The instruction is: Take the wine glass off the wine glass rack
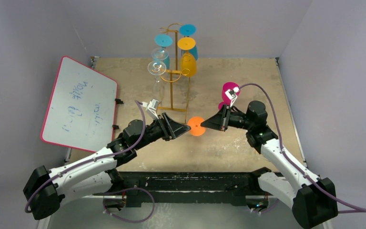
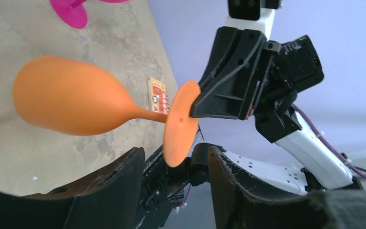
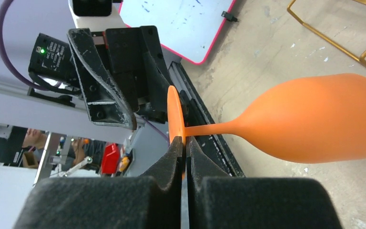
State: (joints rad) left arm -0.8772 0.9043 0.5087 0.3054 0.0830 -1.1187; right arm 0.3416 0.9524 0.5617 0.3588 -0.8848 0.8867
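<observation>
**Glass off the rack, changing hands at the foot**

At the far left a whiteboard [image 1: 78, 105] leans over the table [image 1: 124, 76] edge and plays no part. Next comes our left gripper [image 1: 186, 128], reaching toward the centre. In its own wrist view its fingers [image 2: 124, 176] stand parted, one on each side of the near rim of the glass's foot. We see a gap on both sides, so nothing is clamped there yet.

Behind, at the back of the table, the wine glass rack [image 1: 175, 71] stands upright with blue, yellow and clear glasses [image 1: 188, 62] hanging from its hooks.

The orange wine glass [image 1: 197, 126] is well apart from the rack and held between the two arms near the front of the table. Its foot [image 2: 178, 124] faces the overhead camera. In the wrist views its bowl points away over the table surface. Whether the bowl clears the table we cannot tell.

To its right, our right gripper [image 1: 209, 122] has its fingers [image 3: 171, 157] clenched on the opposite rim of the foot. It alone carries the glass.

Further right a pink glass [image 1: 228, 90] sits on the table, clear of the action.

We judge the removal itself done, and the step in hand to be a handover from right to left.

The next move calls for:
- the left jaws to come together squarely on the thin disc;
- the right to hold firm until that grip is sure;
- the right only then to let go.

The bowl's weight hangs far from the pinch, so a shallow bite on the rim could let the glass pivot or slip.
</observation>
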